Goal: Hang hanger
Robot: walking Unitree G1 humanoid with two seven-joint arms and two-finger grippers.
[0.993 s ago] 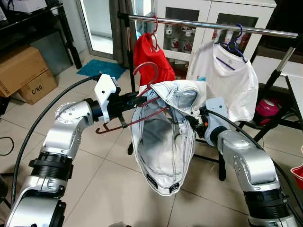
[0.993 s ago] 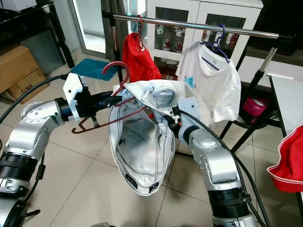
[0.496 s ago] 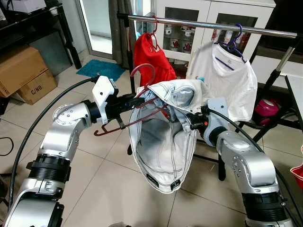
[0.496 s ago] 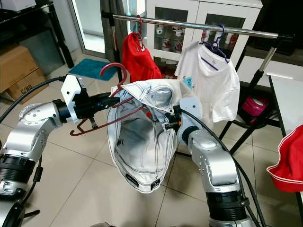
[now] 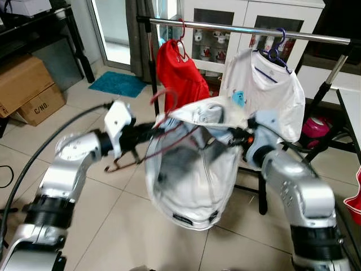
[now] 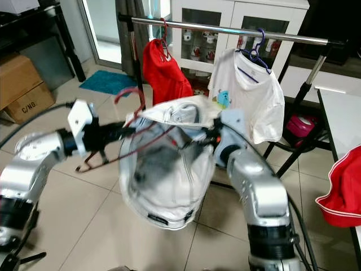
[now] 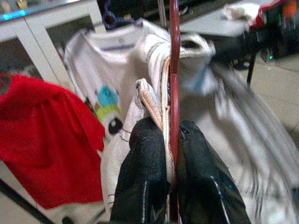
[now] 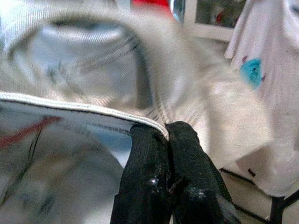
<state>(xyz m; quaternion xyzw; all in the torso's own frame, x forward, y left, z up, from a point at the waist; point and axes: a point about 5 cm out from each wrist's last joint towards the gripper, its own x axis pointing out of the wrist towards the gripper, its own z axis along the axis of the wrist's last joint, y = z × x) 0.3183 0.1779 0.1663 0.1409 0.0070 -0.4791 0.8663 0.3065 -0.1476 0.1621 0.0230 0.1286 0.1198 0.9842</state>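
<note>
Both jaws are clamped tight. Left gripper [image 7: 172, 140] pinches the red hanger [image 7: 174, 88] and garment edge; right gripper [image 8: 167, 135] nips the pale garment [image 5: 192, 169] hem at centre frame.

Dark red wire hanger [image 5: 163, 121] sits mid-frame, tilted, hook curling upward, threaded through a pale grey-white denim garment [image 5: 192, 169] that sags open like a bag below it, centre of the frame, a bit blurred.
</note>
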